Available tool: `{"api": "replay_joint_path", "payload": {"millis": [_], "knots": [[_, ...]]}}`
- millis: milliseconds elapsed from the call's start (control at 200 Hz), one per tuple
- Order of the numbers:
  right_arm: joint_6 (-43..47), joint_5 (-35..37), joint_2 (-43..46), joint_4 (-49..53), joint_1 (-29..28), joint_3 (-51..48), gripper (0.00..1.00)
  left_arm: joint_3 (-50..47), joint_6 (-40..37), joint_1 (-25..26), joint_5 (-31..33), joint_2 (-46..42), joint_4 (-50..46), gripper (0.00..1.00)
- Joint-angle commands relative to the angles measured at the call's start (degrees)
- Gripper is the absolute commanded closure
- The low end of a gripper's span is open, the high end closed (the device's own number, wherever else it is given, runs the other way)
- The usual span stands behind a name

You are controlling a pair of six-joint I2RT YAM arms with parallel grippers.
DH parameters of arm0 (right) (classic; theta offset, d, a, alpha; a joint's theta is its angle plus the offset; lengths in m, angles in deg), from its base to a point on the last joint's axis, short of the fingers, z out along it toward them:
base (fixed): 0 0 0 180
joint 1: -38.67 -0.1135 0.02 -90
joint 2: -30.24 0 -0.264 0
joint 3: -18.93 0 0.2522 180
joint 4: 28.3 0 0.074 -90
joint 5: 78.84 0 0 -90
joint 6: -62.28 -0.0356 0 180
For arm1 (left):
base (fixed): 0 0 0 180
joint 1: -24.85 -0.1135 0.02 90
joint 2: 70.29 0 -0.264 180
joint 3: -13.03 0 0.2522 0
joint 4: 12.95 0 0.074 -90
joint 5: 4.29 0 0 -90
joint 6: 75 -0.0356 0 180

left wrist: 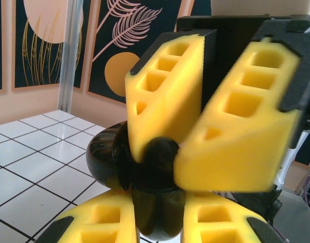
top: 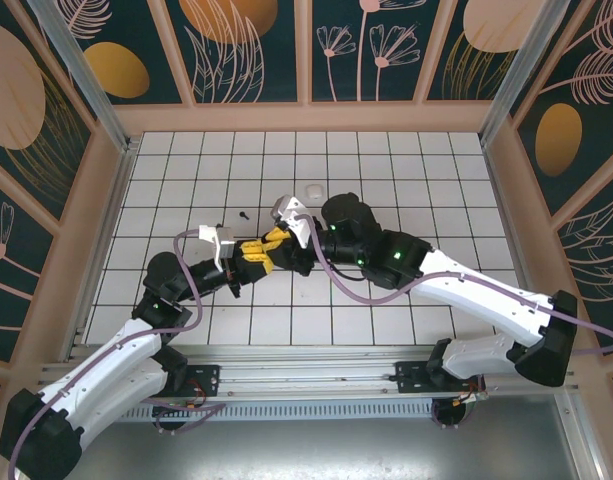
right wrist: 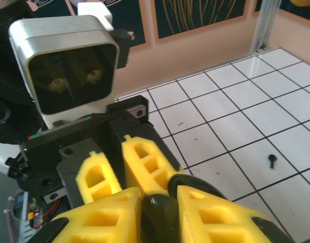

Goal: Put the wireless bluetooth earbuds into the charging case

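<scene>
The charging case [left wrist: 160, 223] is glossy black. It is held upright above the tiles, with its lid [left wrist: 105, 161] swung open to the side. My left gripper [left wrist: 159, 205] is shut on the case's body. My right gripper [left wrist: 162, 158] meets it from the opposite side, its yellow pads [left wrist: 165, 96] on either side of a black rounded part at the case's mouth. One pad is blurred, so contact is unclear. From the right wrist, the same black part [right wrist: 164, 217] sits between my right gripper's [right wrist: 162, 205] pads. One black earbud [right wrist: 271, 160] lies on the tiles, also in the top view [top: 244, 214].
A small white rounded object [top: 313, 190] rests on the tiles beyond the grippers. Both arms cross the middle of the white tiled floor [top: 406, 160]. Wooden walls and metal posts [top: 81, 75] enclose the floor on three sides.
</scene>
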Motion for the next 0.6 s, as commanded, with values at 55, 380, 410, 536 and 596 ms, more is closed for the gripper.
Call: {"api": "replay_joint_path", "payload": {"millis": [55, 380, 410, 536, 596], "knots": [[-1.49, -1.26, -0.85, 2.17, -0.16, 2.68, 0.60, 1.20, -0.25, 0.05, 0.32, -0.18, 2.46, 1.00], [-4.48, 5.96, 1.75, 0.12, 0.33, 4.30, 0.44, 1.36, -1.03, 0.01, 1.25, -0.31, 0.70, 1.00], [-5.02, 6.75, 1.83, 0.17, 0.39, 4.79, 0.44, 1.38, -1.00, 0.00, 1.33, -0.28, 0.71, 1.00], [-7.02, 8.32, 2.10, 0.17, 0.96, 6.03, 0.43, 1.36, -1.25, 0.05, 1.51, -0.33, 0.71, 1.00], [-7.69, 8.12, 2.19, 0.00, 1.25, 6.31, 0.43, 1.36, -1.26, 0.04, 1.48, -0.33, 0.62, 1.00]]}}
